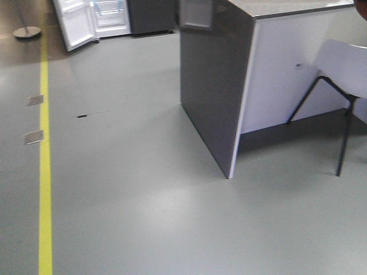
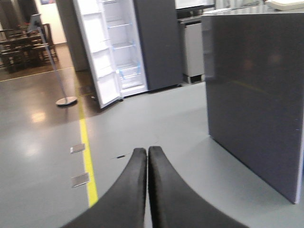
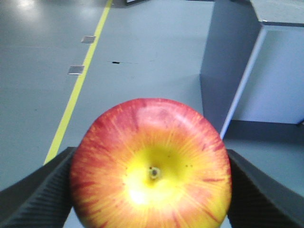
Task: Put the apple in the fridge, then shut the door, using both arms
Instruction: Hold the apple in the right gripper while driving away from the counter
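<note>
A grey floor (image 1: 143, 200) with a yellow line (image 1: 45, 172) runs to the far fridge (image 2: 128, 52), its door (image 2: 102, 71) open; a dark cabinet (image 1: 215, 86) stands right. The left fingers (image 2: 135, 190) are pressed together. The right fingers (image 3: 38, 199) pinch the glossy red-and-yellow apple (image 3: 151, 166), its dimple showing.

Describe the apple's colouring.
The apple is red-streaked over yellow-orange, yellowest at its centre; clearest in right wrist view.

Grey floor (image 1: 143, 217), yellow line (image 1: 45, 189), open fridge (image 2: 124, 52) standing
</note>
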Available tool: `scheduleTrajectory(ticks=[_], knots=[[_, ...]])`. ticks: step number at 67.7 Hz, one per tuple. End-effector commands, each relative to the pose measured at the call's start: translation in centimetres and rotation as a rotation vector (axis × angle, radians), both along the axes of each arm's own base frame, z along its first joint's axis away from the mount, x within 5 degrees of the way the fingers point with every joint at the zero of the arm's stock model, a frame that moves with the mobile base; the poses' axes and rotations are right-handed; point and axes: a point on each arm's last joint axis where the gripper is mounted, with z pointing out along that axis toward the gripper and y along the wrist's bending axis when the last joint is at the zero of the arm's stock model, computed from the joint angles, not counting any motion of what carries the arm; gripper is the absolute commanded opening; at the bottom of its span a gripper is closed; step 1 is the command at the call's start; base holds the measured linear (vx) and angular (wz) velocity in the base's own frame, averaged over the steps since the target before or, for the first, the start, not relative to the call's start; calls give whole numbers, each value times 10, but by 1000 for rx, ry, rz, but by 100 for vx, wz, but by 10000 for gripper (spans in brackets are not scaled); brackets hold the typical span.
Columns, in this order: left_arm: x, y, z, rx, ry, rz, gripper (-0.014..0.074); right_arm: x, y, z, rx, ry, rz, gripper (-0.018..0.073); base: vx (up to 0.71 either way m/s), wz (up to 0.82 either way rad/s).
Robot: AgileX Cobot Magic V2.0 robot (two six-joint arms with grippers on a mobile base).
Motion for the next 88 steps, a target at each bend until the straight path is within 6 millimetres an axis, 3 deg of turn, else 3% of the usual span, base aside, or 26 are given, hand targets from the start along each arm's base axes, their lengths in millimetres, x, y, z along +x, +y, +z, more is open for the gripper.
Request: scheduleTrajectory(ticks=[1, 88], knots=[[0, -2, 2, -2, -69, -19, -8, -8, 1, 17, 29, -118, -10, 91, 5, 40], [0, -2, 2, -2, -69, -19, -8, -8, 1, 17, 29, -118, -10, 91, 11, 23]])
